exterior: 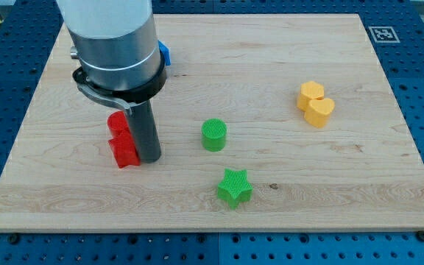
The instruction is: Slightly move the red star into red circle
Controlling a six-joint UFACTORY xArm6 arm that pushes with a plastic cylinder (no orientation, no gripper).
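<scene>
The red star (124,149) lies on the wooden board at the view's left, directly below the red circle (116,123) and touching it. The circle is partly hidden behind my arm. My tip (149,159) rests on the board right against the red star's right side.
A green circle (213,135) sits mid-board and a green star (234,187) lies below it. A yellow block pair (314,104), one a heart, is at the right. A blue block (164,53) peeks out behind the arm. The board's left edge (20,140) is near.
</scene>
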